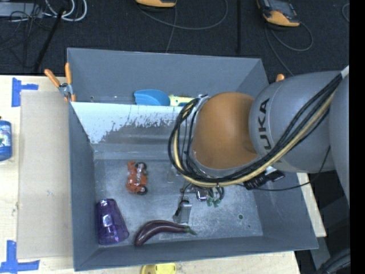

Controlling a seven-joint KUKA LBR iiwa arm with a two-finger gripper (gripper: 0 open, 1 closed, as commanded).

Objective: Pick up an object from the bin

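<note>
End effector point(198, 197) low over the floor of the bin point(82, 176), right of centre. The arm's orange cover point(225, 130) and cable loops point(179, 147) sit over it and hide most of it. Cannot tell whether it is released or clenched.

Nearest thing: dark purple toy aubergine point(162, 230), flat by the front wall, just below-left. Orange-red small toy point(137, 177) farther left, well apart. Purple translucent cup point(110, 221) in the front-left corner. Blue rounded thing point(151, 97) at the back wall, partly hidden.
</note>
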